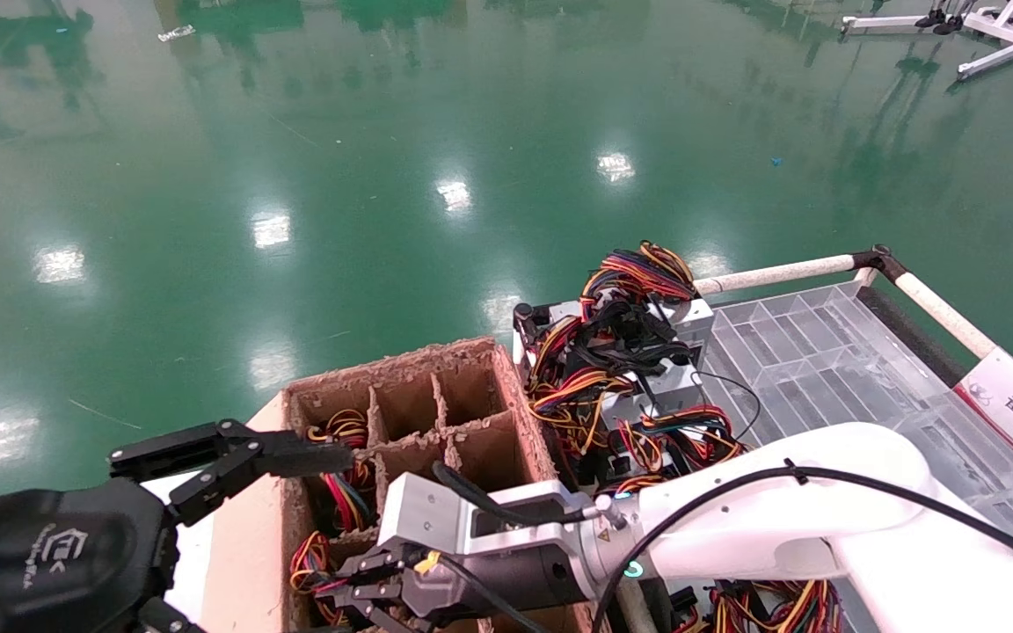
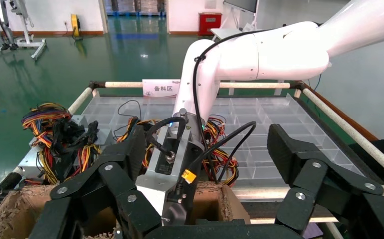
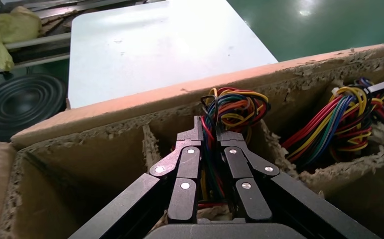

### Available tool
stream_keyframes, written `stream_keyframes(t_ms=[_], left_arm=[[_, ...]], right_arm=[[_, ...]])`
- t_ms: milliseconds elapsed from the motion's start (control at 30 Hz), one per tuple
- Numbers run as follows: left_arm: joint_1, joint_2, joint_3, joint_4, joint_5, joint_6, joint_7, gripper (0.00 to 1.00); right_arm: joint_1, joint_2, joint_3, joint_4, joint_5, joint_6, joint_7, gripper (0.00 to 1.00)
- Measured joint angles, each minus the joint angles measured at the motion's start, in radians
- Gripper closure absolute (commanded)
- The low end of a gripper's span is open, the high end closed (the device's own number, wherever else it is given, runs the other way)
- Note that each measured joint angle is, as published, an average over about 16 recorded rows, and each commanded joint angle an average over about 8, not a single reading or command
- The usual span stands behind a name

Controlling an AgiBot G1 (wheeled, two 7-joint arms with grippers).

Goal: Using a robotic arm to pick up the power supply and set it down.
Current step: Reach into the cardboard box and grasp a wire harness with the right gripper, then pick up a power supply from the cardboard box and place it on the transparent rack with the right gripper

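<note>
- The power supply (image 3: 232,112) sits deep in a near compartment of the divided cardboard box (image 1: 419,387); only its coloured wire bundle shows, its body seemingly hidden below.
- The right gripper (image 3: 208,130) of the robotic arm (image 1: 788,519) reaches into that compartment, fingers pinching the wires.
- The left gripper (image 1: 234,453) hovers by the box's left edge, fingers spread.
- More supplies (image 1: 621,369) lie piled on the clear tray (image 1: 823,352) beside the box.
</note>
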Motion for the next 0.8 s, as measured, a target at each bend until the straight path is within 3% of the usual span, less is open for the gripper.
stream_keyframes(t_ms=[333,800], left_arm=[[0.000,0.000,0.000,0.000,0.000,0.000,0.000,0.00],[0.000,0.000,0.000,0.000,0.000,0.000,0.000,0.00]], right_arm=[[-0.005,0.048,0.060,-0.018,0.110,-0.064,0.011,1.00],[0.025,0.122,0.223,-0.098,0.383,-0.196,0.027,1.00]])
